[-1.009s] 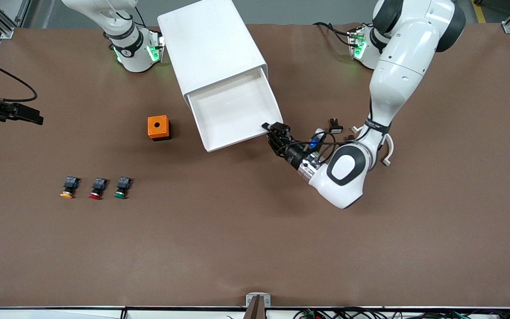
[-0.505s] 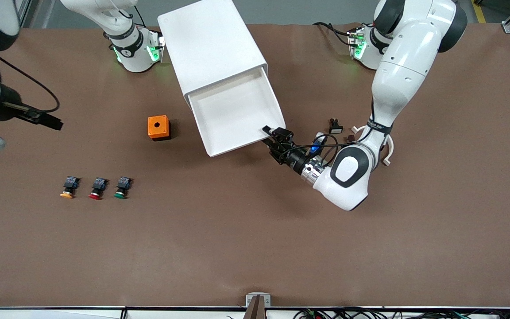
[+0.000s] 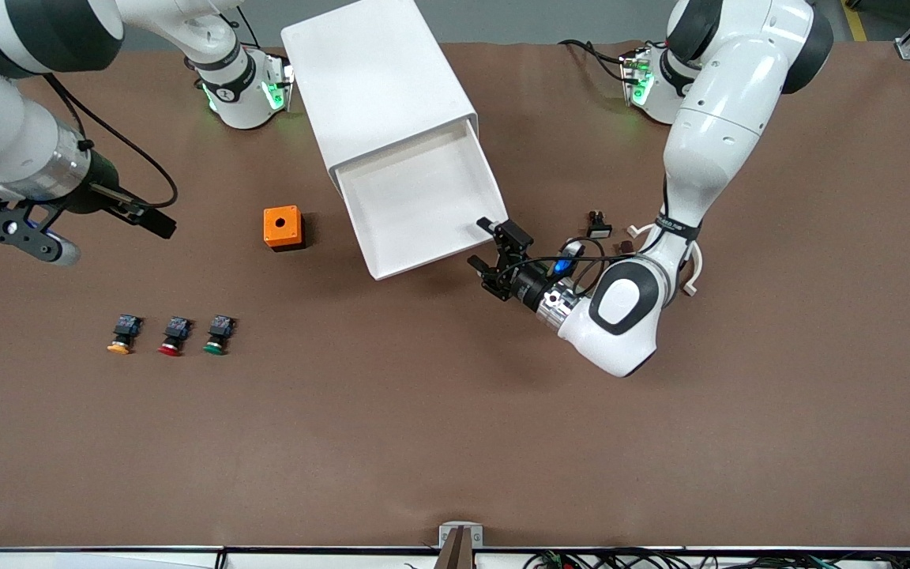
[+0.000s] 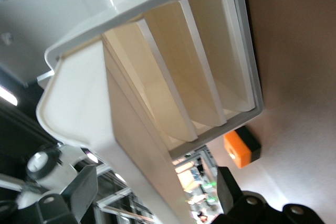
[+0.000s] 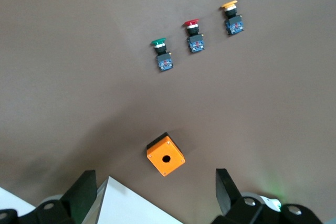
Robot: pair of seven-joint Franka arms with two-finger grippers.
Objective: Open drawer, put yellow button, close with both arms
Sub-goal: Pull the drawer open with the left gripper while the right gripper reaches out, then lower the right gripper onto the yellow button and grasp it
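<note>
The drawer (image 3: 415, 197) stands pulled out of the white cabinet (image 3: 376, 79), its tray bare. My left gripper (image 3: 483, 243) is open beside the drawer's front corner, at the left arm's end; in the left wrist view (image 4: 156, 195) that front edge (image 4: 84, 103) runs between the spread fingers without touching them. The yellow button (image 3: 120, 336) stands on the table toward the right arm's end, last in a row of three; it also shows in the right wrist view (image 5: 231, 17). My right gripper (image 3: 156, 225) is open and empty above the table between the button row and the orange box.
A red-capped button (image 3: 173, 336) and a green-capped button (image 3: 218, 334) stand beside the yellow one. An orange box (image 3: 282, 227) with a round hole sits beside the drawer. Small dark parts (image 3: 599, 225) lie near the left arm's elbow.
My left gripper has opened and let go of the drawer's front corner. The right arm has swung in over the table toward the orange box.
</note>
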